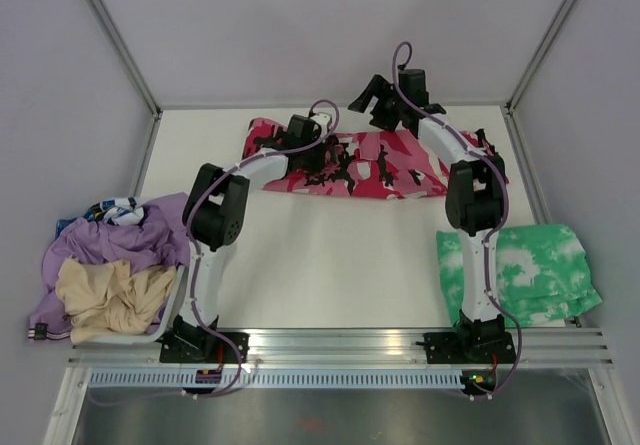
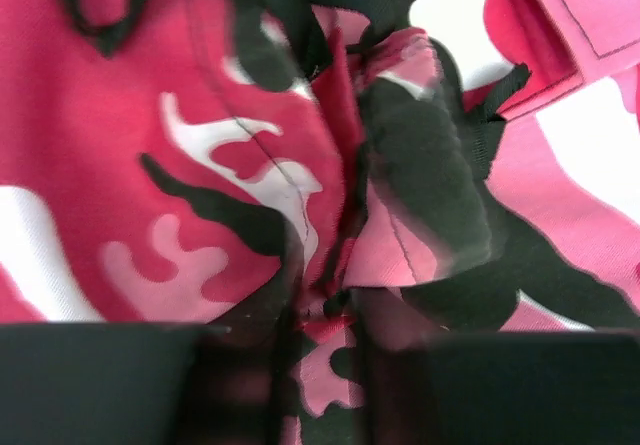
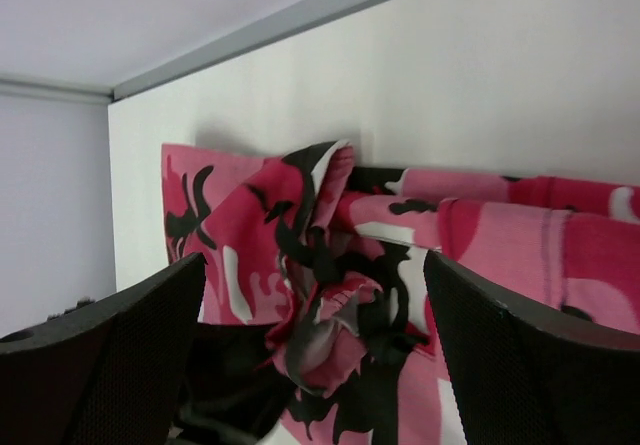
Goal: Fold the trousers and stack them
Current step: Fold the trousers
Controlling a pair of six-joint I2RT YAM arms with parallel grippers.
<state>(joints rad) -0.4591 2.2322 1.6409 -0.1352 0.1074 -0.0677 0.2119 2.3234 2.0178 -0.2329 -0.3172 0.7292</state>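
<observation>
The trousers [image 1: 385,165], in pink, red, white and black camouflage, lie stretched across the far middle of the table. My left gripper [image 1: 318,163] rests on their left part. In the left wrist view it [image 2: 325,340] is shut on a bunched fold of the trousers [image 2: 230,155]. My right gripper [image 1: 371,103] hangs open and empty above the far edge of the trousers, close to the back wall. In the right wrist view its fingers [image 3: 110,355] stand wide apart, and the pinched, gathered cloth of the trousers [image 3: 330,295] shows between them.
A white bin [image 1: 170,315] at the near left holds lilac clothes [image 1: 145,240] and beige clothes [image 1: 110,295]. A green-and-white tie-dye garment [image 1: 525,270] lies at the near right. The back wall [image 1: 330,35] stands right behind the trousers.
</observation>
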